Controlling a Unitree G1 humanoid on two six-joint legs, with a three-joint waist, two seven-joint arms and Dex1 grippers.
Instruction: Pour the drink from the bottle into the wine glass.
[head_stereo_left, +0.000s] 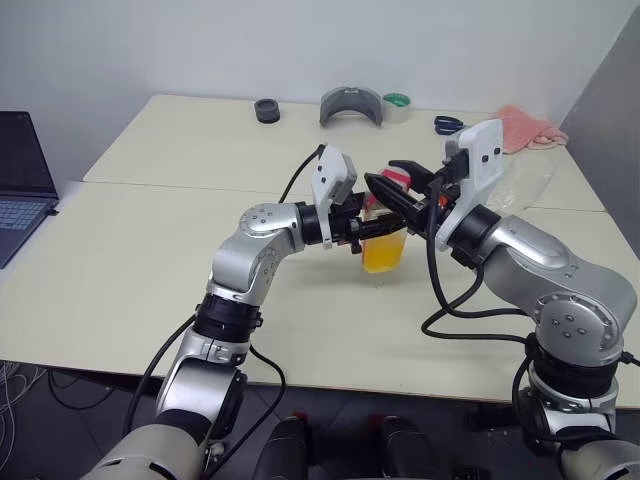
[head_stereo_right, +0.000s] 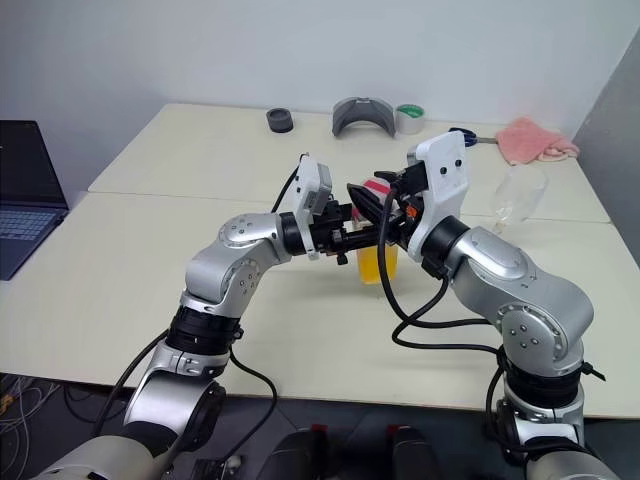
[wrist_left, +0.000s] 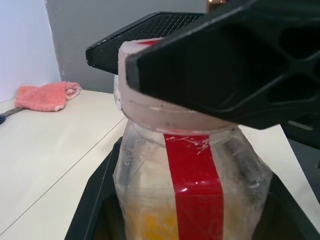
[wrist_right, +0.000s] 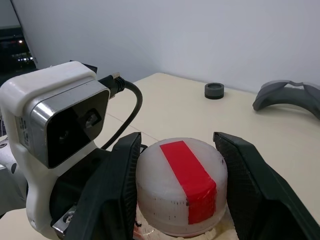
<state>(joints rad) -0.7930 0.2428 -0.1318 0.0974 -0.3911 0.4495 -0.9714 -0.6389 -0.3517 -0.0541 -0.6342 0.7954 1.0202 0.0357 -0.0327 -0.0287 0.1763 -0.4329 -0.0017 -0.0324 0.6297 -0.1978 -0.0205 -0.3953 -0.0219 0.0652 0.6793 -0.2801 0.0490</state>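
Note:
The bottle (head_stereo_left: 384, 245) is held upright above the middle of the table, its lower half filled with the orange drink (head_stereo_left: 383, 257). My left gripper (head_stereo_left: 362, 234) reaches in from the left and is shut on the bottle's body just below the neck. From the right, my right gripper (head_stereo_left: 386, 176) has a black finger pressed against each side of the red-and-white cap (wrist_right: 180, 185). The clear wine glass (head_stereo_right: 520, 195) is on the table to the right, behind my right arm and partly hidden by it.
A laptop (head_stereo_left: 20, 180) sits at the far left. Along the back edge lie a black ring (head_stereo_left: 267, 110), a grey curved piece (head_stereo_left: 351, 105), a tape roll (head_stereo_left: 398, 105), scissors (head_stereo_left: 448, 124) and a pink cloth (head_stereo_left: 525, 128).

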